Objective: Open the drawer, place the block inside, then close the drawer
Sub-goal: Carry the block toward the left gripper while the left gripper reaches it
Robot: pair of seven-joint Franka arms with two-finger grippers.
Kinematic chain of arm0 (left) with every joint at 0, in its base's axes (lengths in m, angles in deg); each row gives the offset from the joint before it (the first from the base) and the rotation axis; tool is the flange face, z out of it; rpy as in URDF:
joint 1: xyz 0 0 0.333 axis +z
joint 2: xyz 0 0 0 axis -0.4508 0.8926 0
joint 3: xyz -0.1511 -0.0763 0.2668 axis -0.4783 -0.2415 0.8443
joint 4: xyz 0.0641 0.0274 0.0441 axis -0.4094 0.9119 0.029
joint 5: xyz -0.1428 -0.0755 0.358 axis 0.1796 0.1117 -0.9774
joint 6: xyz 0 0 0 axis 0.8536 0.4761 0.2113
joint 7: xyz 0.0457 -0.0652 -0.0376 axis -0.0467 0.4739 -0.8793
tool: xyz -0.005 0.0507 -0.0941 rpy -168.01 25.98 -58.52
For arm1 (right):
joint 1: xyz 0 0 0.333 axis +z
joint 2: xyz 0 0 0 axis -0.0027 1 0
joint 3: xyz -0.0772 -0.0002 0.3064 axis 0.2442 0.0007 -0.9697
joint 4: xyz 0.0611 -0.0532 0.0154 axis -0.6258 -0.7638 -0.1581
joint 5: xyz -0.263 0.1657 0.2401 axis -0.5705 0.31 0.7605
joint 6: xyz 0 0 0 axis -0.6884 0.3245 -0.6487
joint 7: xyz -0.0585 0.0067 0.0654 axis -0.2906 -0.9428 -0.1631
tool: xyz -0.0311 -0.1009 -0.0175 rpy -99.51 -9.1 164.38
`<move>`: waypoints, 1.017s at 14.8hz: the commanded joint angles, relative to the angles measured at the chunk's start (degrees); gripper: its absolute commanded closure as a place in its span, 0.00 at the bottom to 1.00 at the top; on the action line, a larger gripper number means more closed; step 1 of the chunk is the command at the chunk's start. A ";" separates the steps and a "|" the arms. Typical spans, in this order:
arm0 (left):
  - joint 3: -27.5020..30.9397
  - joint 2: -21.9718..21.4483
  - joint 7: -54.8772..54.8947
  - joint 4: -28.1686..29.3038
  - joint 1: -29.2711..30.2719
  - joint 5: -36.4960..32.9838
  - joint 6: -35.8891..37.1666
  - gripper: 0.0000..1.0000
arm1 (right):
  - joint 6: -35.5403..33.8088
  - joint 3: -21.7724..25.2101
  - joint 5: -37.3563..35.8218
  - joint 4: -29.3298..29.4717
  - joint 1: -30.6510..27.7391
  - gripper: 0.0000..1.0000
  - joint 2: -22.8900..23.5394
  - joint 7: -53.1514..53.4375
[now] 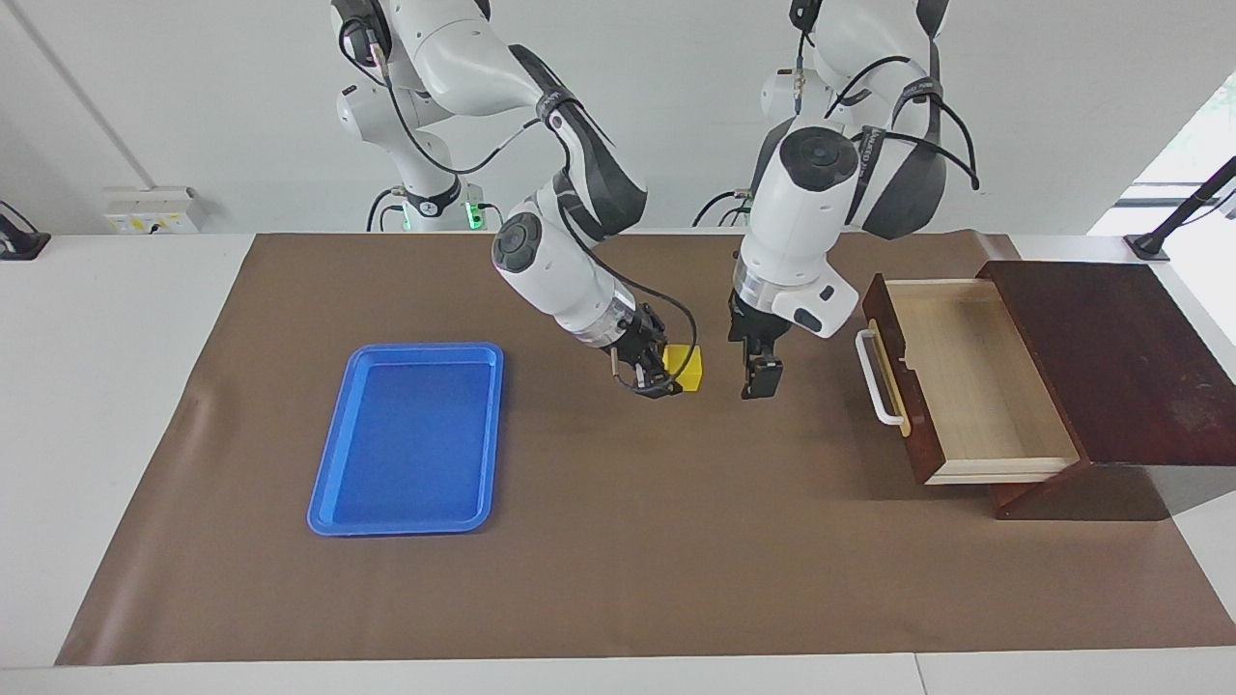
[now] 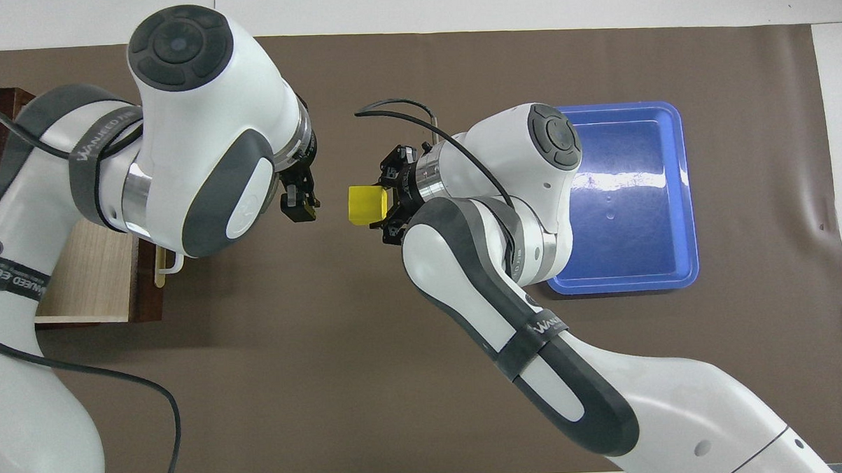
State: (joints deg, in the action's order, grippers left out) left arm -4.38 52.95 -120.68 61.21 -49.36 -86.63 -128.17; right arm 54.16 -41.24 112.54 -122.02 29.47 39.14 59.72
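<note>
My right gripper (image 1: 673, 373) is shut on the small yellow block (image 1: 686, 367) and holds it well above the brown mat, mid-table; in the overhead view the block (image 2: 365, 205) sticks out of the gripper (image 2: 378, 206) toward the left arm's end. My left gripper (image 1: 758, 378) hangs open and empty beside the block, a small gap apart, also seen from overhead (image 2: 299, 206). The dark wooden drawer (image 1: 966, 386) stands pulled open at the left arm's end, its pale inside empty and its white handle (image 1: 877, 381) free. From overhead the left arm hides most of the drawer (image 2: 79, 276).
A blue plastic tray (image 1: 406, 439) lies empty on the mat toward the right arm's end, also seen from overhead (image 2: 619, 194). The dark cabinet top (image 1: 1110, 357) stretches past the drawer to the table's end. The brown mat (image 1: 628, 541) covers most of the table.
</note>
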 commanded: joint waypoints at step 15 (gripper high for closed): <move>0.89 0.28 -0.44 7.74 -6.70 -1.15 -7.88 0.00 | 1.66 -0.07 -0.72 0.44 -0.45 1.00 0.48 0.54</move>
State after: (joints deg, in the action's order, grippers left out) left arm -4.36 54.38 -120.97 67.02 -54.41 -86.84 -134.16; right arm 55.19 -40.96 112.54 -122.01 29.42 39.35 59.72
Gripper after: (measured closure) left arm 0.000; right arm 0.436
